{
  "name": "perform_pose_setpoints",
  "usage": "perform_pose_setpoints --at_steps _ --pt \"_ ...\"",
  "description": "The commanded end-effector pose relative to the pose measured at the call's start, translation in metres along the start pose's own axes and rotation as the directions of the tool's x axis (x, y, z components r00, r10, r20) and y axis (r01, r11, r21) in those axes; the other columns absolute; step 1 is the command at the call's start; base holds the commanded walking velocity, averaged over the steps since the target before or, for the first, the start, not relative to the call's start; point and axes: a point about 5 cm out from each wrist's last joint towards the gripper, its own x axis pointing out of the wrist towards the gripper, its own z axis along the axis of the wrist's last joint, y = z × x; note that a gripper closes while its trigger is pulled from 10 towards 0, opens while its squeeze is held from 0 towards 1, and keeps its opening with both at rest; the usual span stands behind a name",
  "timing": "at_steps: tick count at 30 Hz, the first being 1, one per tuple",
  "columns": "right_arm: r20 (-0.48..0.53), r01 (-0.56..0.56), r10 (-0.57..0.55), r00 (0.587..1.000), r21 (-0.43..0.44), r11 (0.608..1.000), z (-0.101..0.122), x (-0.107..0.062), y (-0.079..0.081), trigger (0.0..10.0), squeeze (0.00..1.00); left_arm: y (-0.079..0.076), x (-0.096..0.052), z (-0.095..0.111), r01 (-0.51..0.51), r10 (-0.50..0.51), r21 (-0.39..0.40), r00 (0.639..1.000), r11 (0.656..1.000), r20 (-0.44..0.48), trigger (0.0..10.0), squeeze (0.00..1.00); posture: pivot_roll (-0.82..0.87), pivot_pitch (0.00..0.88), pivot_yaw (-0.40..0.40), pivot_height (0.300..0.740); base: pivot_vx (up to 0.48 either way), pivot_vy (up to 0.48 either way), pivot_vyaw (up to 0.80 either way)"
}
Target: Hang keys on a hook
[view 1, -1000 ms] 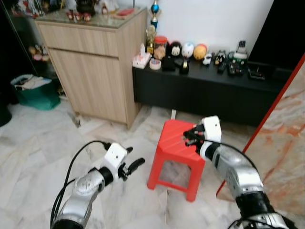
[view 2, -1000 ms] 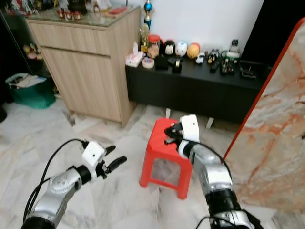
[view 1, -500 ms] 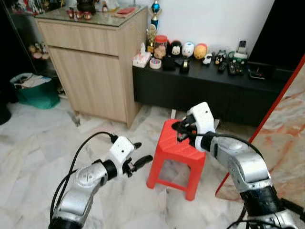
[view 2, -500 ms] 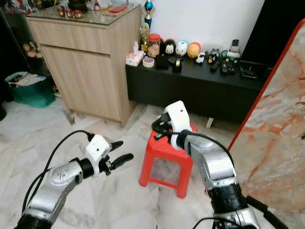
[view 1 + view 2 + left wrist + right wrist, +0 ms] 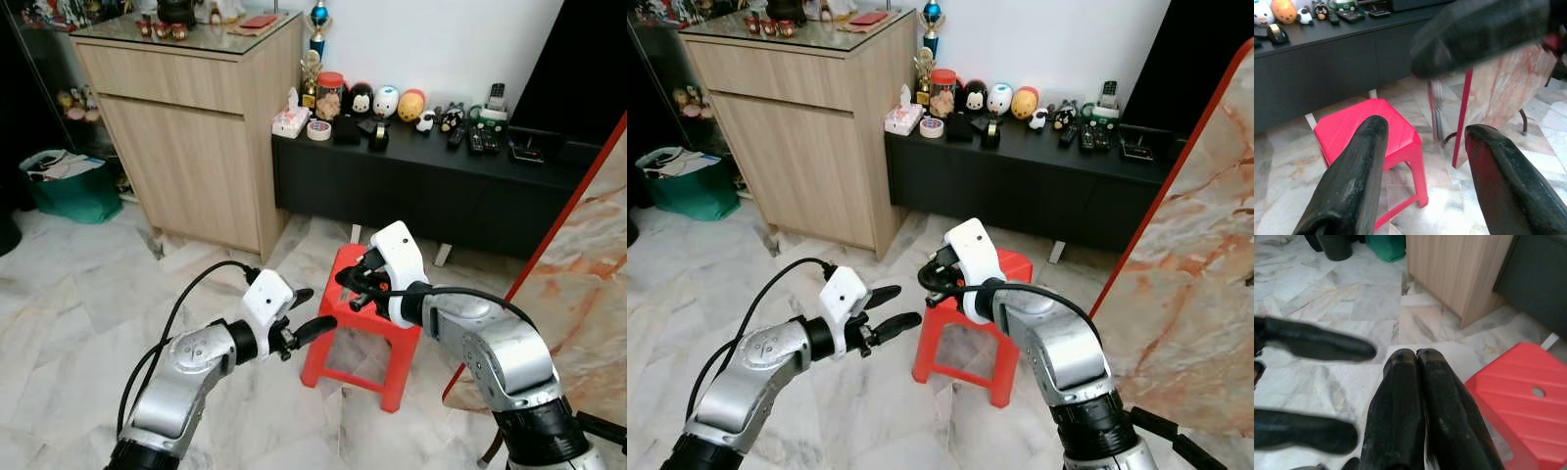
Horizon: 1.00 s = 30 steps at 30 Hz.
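My left gripper (image 5: 306,311) is open and empty, held just left of a red plastic stool (image 5: 364,315). In the left wrist view its two black fingers (image 5: 1359,166) stand wide apart, with the stool (image 5: 1344,129) beyond them. My right gripper (image 5: 350,286) is shut above the stool's left edge, a short way from the left gripper. The right wrist view shows its fingers (image 5: 1400,382) pressed together with nothing between them, and the left gripper's fingers (image 5: 1317,345) blurred just beyond. No part of either gripper touches the stool.
A light wooden cabinet (image 5: 196,147) stands at the back left, next to a low black sideboard (image 5: 441,191) with figurines and remotes on top. A marble slab with a red edge (image 5: 588,264) leans at the right. A green bag (image 5: 73,191) sits far left on the marble floor.
The right gripper has swung left from over the stool's top to its left edge. The left gripper has risen and moved right, so the two grippers are now close together.
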Motion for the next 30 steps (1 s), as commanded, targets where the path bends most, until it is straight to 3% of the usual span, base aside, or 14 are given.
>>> perform_pose_setpoints --at_steps 1,6,30 --pt "-0.002 0.021 -0.020 1.000 0.009 1.000 0.000 -0.003 0.000 10.0 0.00 -0.002 0.006 0.006 0.009 -0.009 0.007 1.000 1.000 0.005 10.0 0.00 0.01 0.000 -0.055 0.723 0.000 0.000 0.00" --pt "0.008 0.017 -0.017 1.000 0.053 0.998 0.000 -0.004 0.006 10.0 0.00 -0.005 0.011 0.008 0.016 -0.016 -0.003 1.000 1.000 0.014 10.0 0.00 0.00 0.000 -0.040 0.723 0.000 0.000 0.00" --pt "0.021 0.019 -0.021 1.000 0.111 0.994 0.003 -0.007 0.022 10.0 0.00 -0.007 0.021 0.009 0.017 -0.016 -0.034 1.000 0.999 0.023 10.0 0.00 -0.01 0.000 -0.008 0.723 0.000 0.000 0.00"
